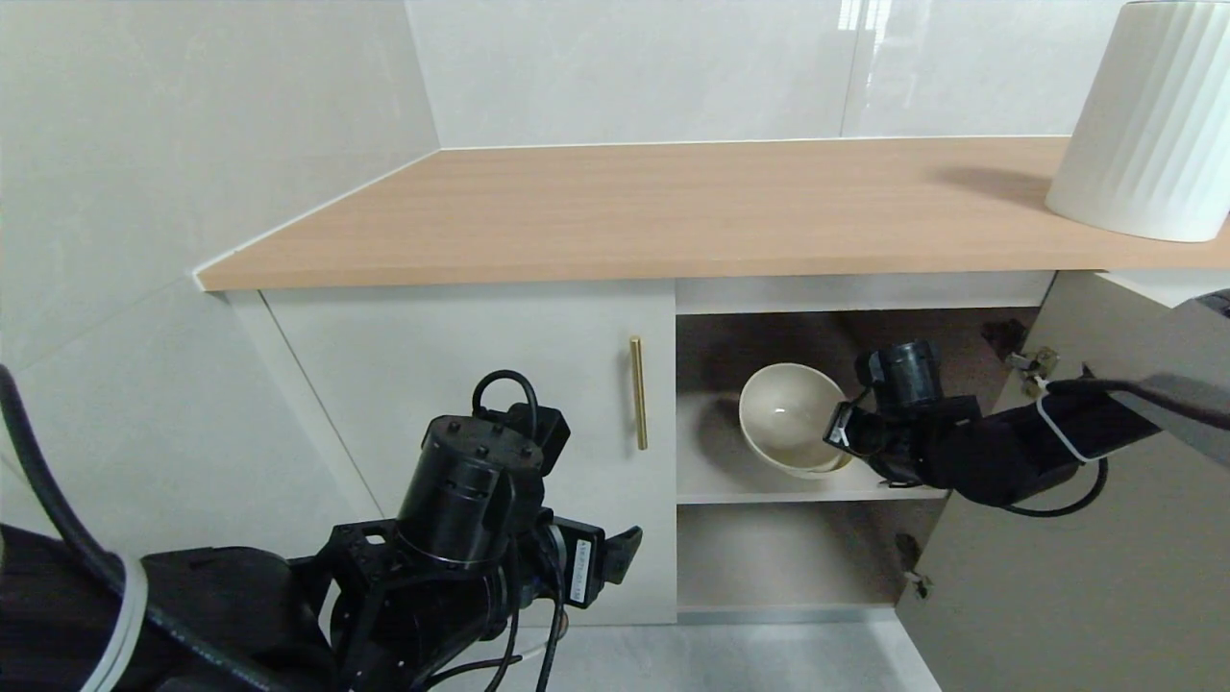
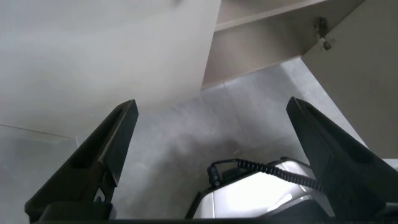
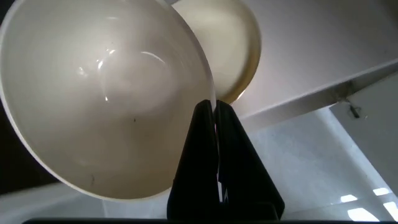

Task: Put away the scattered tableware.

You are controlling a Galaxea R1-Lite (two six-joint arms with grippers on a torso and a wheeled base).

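Bowl [image 1: 783, 415], cream, glazed, one item. Located right of centre in the head view, inside the open cabinet compartment, above the middle shelf [image 1: 711, 481]. It is tilted, with its mouth facing out of the cabinet and to the left of the frame.

Right gripper [image 1: 844, 437]: reaches in from the right edge of the frame and is clenched on the bowl's rim. In the right wrist view, its two dark fingers [image 3: 202, 143] pinch the thin rim with the wall of the bowl [image 3: 106, 93] between them.

Second dish [image 3: 239, 56]: cream, just behind the held bowl. It appears to rest on the same shelf, though the contact is hidden.

Left gripper [image 2: 211, 111]: lower left of centre in the head view, in front of the closed cabinet door [image 1: 461, 384]. Its fingers are spread wide and hold nothing, with grey floor [image 2: 186, 149] between them.

Brass handle [image 1: 637, 392]: vertical, on the closed door's right edge.

Open door [image 1: 1057, 577]: swung outward at lower right.

Wooden countertop [image 1: 673, 211]: across the upper half of the frame.

White ribbed vessel [image 1: 1148, 125]: stands on the countertop at upper right.
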